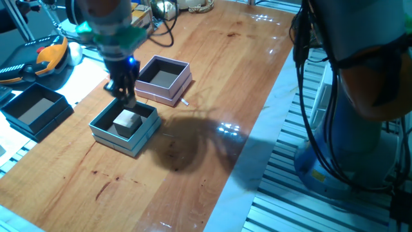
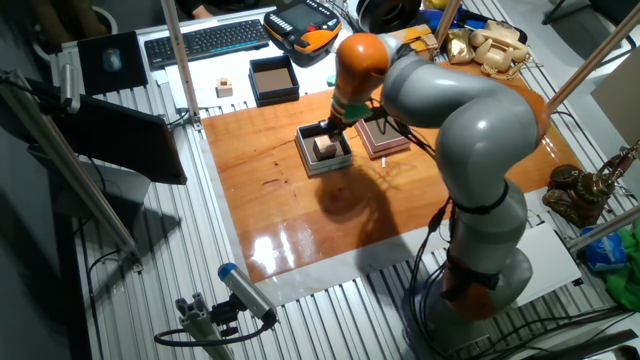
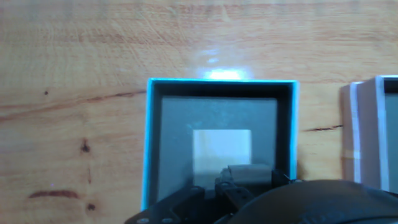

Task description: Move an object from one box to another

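Block, pale and cube-like, sits inside the teal box on the wooden table; nothing grips it. Just over the box's far edge hangs the gripper, pointing straight down from the arm, which bends over the table. Its jaws are mostly closed. Right of it, close beside the teal box, stands the pink box.
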